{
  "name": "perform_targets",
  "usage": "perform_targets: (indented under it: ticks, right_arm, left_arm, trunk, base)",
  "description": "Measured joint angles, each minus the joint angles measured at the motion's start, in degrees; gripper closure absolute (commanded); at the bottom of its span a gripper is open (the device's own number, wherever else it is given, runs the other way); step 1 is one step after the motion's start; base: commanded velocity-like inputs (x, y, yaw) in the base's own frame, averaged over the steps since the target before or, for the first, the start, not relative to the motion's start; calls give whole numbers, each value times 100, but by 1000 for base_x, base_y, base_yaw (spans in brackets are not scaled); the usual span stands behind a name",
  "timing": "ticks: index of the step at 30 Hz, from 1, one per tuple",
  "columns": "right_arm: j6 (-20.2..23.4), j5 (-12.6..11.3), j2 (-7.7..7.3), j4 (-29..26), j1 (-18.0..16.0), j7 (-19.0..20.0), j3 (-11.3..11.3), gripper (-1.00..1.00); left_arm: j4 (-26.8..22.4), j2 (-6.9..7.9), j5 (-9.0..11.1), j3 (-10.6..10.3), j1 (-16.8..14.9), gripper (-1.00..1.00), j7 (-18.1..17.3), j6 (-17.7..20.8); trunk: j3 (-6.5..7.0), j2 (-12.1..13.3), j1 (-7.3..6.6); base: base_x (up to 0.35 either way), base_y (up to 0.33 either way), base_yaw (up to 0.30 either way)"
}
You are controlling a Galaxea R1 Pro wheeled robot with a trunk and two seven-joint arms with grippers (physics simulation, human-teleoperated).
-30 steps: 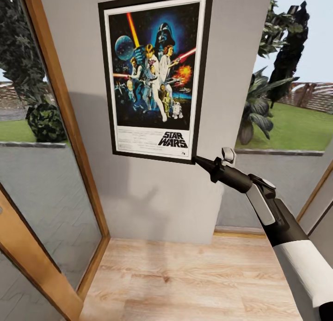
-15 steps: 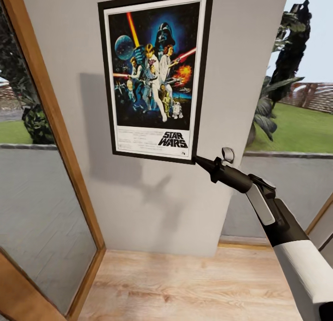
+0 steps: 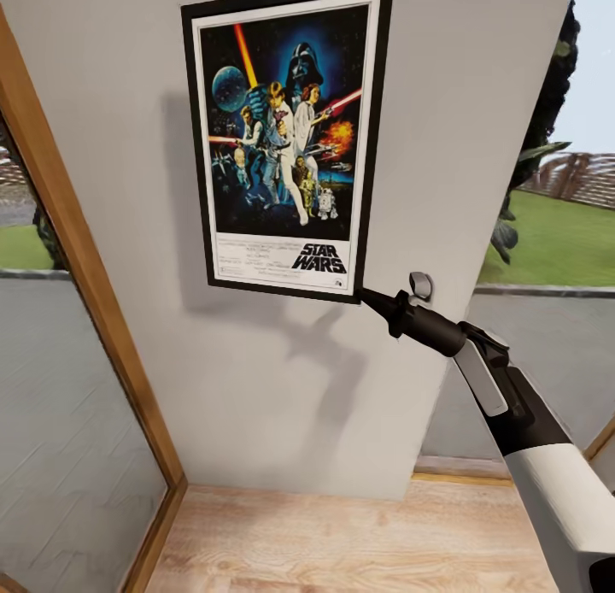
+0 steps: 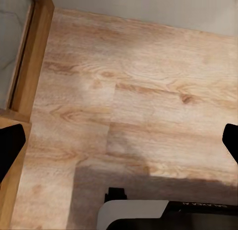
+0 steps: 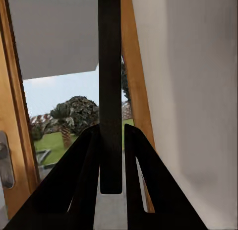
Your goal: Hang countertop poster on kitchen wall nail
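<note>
**Poster held up in front of the grey wall by the right gripper**

The poster (image 3: 286,140) stands upright in front of the grey wall (image 3: 256,388), its black frame, white border and STAR WARS lettering facing the head camera. Its lower corner nearest the arm is pinched by the right gripper (image 3: 366,296), which reaches up to it from below and to the side; the rest of the poster rises above and away from the fingertips. In the right wrist view the frame edge (image 5: 109,91) runs as a dark strip straight down into the gap, and the two black fingers (image 5: 84,180) are closed tight on either side of it, so the grip is firm on the poster. The poster's shadow falls on the wall below it, beside the arm's own shadow.

Just past the gripper, on the side away from the poster, the wall ends at a window (image 3: 555,234) onto grass and dark plants. On the poster's far side from the gripper a wooden door frame (image 3: 85,277) slants down to the pale wooden floor (image 3: 342,542), with glass beyond it.

The left gripper (image 4: 119,140) hangs over that floor, its two black fingertips wide apart at the edges of the left wrist view and nothing between them; a wooden frame post (image 4: 29,61) lies beside it
</note>
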Motion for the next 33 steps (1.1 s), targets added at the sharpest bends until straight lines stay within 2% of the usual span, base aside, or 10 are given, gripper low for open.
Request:
perform_targets:
  ticks: [8, 33]
  right_arm:
    - [12, 4, -3, 0, 0, 0, -3, 100]
    - [5, 35, 1, -3, 0, -23, 38, 100]
  left_arm:
    - [1, -2, -1, 0, 0, -100, 0, 0]
    - [-2, -32, -1, 16, 0, -100, -12, -13]
  trunk:
    - [0, 1, 3]
    - [0, 1, 3]
  base:
    - [199, 0, 0]
    - [6, 0, 0]
